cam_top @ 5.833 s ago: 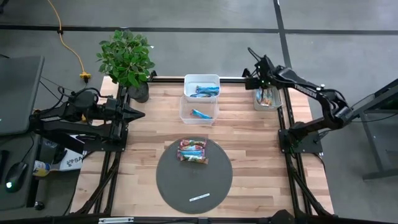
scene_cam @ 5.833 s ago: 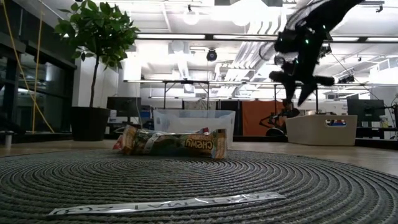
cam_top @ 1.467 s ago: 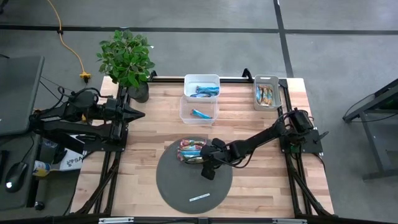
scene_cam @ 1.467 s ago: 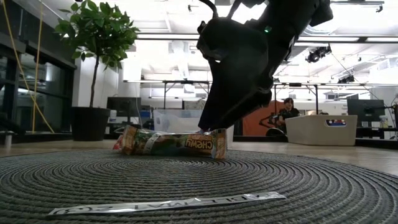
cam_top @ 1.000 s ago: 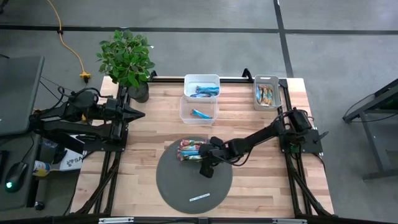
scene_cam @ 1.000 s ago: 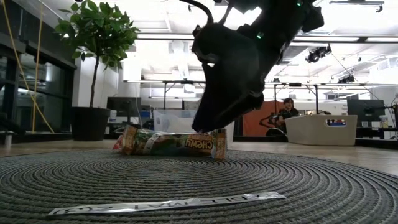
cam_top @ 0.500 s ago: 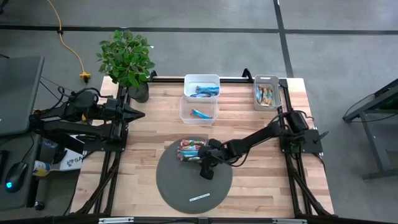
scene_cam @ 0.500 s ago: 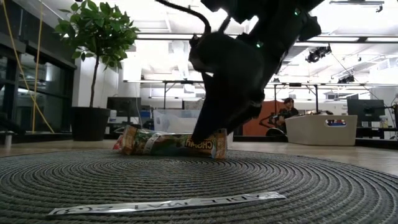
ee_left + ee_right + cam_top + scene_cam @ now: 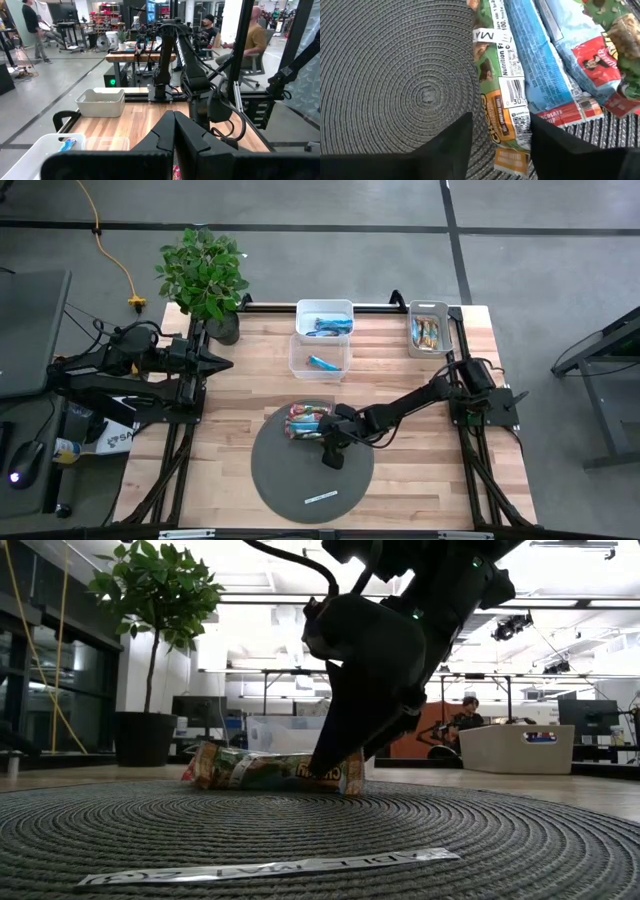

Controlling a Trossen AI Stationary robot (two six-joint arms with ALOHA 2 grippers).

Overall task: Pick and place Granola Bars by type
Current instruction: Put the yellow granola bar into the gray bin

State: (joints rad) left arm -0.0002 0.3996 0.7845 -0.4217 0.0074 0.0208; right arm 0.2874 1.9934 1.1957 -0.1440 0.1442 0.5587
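Observation:
A small pile of granola bars (image 9: 310,423) lies on the far part of the round grey mat (image 9: 300,480). The nearest bar is tan-and-green (image 9: 500,85), with blue-wrapped bars (image 9: 540,75) beside it. My right gripper (image 9: 501,120) slants down over the pile, open. Its fingers stand on either side of the tan-and-green bar (image 9: 270,772) near one end. My left gripper (image 9: 226,363) waits, shut, at the table's left edge, pointing level. My right gripper straddles the tan-and-green bar's end (image 9: 512,150), slanting down from the table's right, fingers across the bar. Whether the fingers (image 9: 455,145) touch the wrapper I cannot tell. The bar lies flat on the mat.
A thin white strip (image 9: 321,498) lies on the mat's near part. At the far side stand a white bin (image 9: 325,308) with blue bars, a clear bin (image 9: 335,356) with one blue bar, and a small bin (image 9: 415,345) at the far right. A potted plant (image 9: 205,275) is at the far left.
My right gripper has swung across and down to the tan-and-green bar, its fingertips now down at the bar's end. The bars lie where they were.

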